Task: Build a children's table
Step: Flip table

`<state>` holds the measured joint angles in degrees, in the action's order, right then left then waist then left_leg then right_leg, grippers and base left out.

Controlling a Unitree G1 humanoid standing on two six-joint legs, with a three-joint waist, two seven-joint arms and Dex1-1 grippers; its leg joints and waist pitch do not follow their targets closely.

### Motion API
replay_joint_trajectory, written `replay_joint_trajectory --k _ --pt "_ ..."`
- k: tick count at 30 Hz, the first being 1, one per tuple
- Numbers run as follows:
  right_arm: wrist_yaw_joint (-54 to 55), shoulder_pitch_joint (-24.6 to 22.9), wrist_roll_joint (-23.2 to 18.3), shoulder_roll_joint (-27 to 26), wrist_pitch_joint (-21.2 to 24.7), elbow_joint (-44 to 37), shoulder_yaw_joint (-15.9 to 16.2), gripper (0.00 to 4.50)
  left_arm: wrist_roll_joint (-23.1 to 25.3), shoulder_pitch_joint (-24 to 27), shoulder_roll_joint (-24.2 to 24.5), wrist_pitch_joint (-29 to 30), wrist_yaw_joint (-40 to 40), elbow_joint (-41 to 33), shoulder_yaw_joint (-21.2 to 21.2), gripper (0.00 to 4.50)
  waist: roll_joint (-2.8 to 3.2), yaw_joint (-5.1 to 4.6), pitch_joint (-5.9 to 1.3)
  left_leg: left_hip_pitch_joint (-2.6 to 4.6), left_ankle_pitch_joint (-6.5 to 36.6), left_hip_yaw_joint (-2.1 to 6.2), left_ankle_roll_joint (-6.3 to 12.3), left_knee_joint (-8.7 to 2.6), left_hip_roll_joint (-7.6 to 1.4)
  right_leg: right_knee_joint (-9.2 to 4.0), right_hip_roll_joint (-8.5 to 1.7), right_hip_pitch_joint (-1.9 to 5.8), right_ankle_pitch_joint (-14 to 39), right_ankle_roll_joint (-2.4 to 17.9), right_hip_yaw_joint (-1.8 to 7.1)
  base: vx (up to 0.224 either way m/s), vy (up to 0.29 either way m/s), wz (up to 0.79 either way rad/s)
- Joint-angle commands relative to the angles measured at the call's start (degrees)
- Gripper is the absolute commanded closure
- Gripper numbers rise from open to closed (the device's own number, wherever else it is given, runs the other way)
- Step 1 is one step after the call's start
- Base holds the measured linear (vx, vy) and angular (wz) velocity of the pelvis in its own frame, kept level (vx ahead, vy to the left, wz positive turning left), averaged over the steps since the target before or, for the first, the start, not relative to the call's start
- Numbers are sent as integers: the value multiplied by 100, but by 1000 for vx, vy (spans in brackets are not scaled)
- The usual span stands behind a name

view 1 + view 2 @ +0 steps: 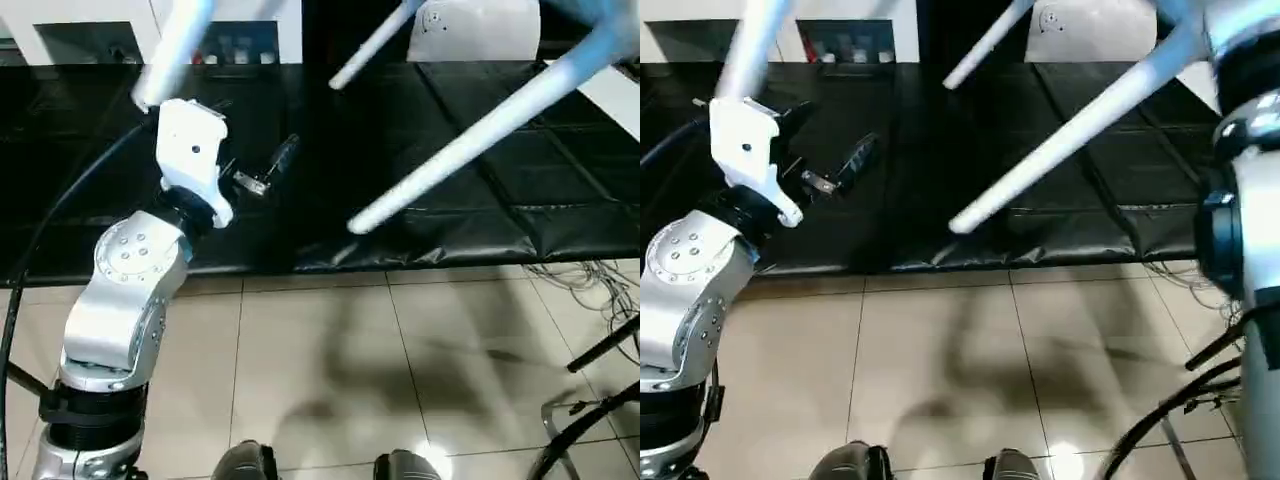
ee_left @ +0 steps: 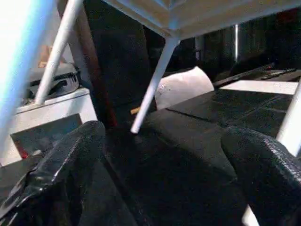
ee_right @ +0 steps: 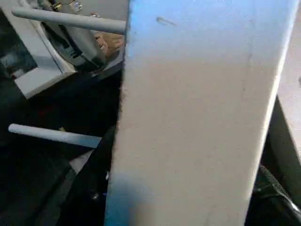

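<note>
Setting: a tiled floor (image 1: 330, 380) in pale beige, glossy, with a large work table (image 1: 480, 200) ahead under a black, quilted, faintly shiny cover; white cabinetry stands behind it.

The children's table (image 2: 207, 14) is off the surface, held up in the air and tilted, with its white legs slanting down over the black cover. The longest-showing leg (image 1: 470, 145) is a smooth tapered plastic tube with a blunt round end; another leg (image 1: 375, 42) slants behind it. The left wrist view shows the tabletop's underside rim overhead, with a leg (image 2: 154, 82) seated at its corner.

Right gripper (image 3: 178, 141): closed around the edge of the white tabletop, which runs between its fingers at close range.

Left gripper (image 1: 262, 172): spread wide, empty, hovering low over the black cover, close to the legs.

Judgement: the step in hand appears to be turning the assembled table onto its feet. Done well, it wants a slow rotation with the grip kept firm, since smooth plastic may slide. The left gripper could steady a leg before lowering.
</note>
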<state>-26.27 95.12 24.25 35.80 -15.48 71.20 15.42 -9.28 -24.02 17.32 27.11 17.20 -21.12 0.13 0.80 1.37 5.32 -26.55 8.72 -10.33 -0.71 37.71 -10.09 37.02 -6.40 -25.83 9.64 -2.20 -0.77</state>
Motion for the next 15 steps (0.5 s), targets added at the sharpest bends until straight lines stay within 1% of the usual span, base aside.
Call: replay_joint_trajectory --k 1,3,5,6,9,10,11,13,14,15 --pt "-344 -82 648 113 -74 192 525 259 2 58 -28 -10 -8 -127 -41 0 -93 -95 -421 314 3448 106 -349 -468 -139 -513 40 44 2791 626 -33 0 0 0" --pt "-458 -3 747 109 -164 234 653 259 40 70 -45 17 -45 -121 -79 0 -95 -102 -423 325 3556 113 -387 -469 -140 -518 48 29 2802 605 -34 0 0 0" --pt "-484 14 777 108 -192 251 696 259 48 70 -44 20 -46 -118 -88 0 -101 -102 -417 333 3674 118 -404 -471 -140 -528 50 13 2853 590 -40 0 0 0" --pt "-494 65 873 100 -232 295 805 259 51 66 -43 27 -45 -109 -94 0 -92 -101 -414 329 3699 126 -417 -477 -141 -524 49 12 2859 581 -38 0 0 0" --pt "-461 121 998 90 -280 344 935 259 52 70 -42 26 -44 -97 -93 0 -87 -111 -404 359 3920 138 -471 -477 -141 -547 65 -23 2989 549 -54 0 0 0" --pt "-414 172 1103 71 -303 379 1028 259 59 63 -40 33 -49 -79 -93 0 -65 -117 -388 392 4100 147 -516 -477 -143 -573 79 -60 3087 524 -68 0 0 0" --pt "-375 228 1198 38 -297 422 1112 259 69 60 -43 37 -55 -60 -97 0 -65 -122 -387 404 4178 153 -530 -482 -143 -576 90 -65 3115 513 -78 0 0 0" --pt "-339 260 1260 11 -285 450 1166 259 102 57 -37 46 -69 -47 -112 0 -68 -156 -383 389 4305 179 -555 -504 -145 -569 85 -38 3166 491 -101 0 0 0" --pt "-217 296 1365 -44 -280 502 1279 259 142 59 -52 58 -115 -33 -121 0 -84 -185 -386 378 4270 179 -552 -516 -150 -567 83 -26 3097 501 -95 0 0 0" --pt "-185 299 1383 -59 -281 512 1300 259 148 61 -60 61 -130 -31 -118 0 -91 -185 -414 373 4157 186 -550 -508 -150 -539 68 3 2966 521 -83 0 0 0"
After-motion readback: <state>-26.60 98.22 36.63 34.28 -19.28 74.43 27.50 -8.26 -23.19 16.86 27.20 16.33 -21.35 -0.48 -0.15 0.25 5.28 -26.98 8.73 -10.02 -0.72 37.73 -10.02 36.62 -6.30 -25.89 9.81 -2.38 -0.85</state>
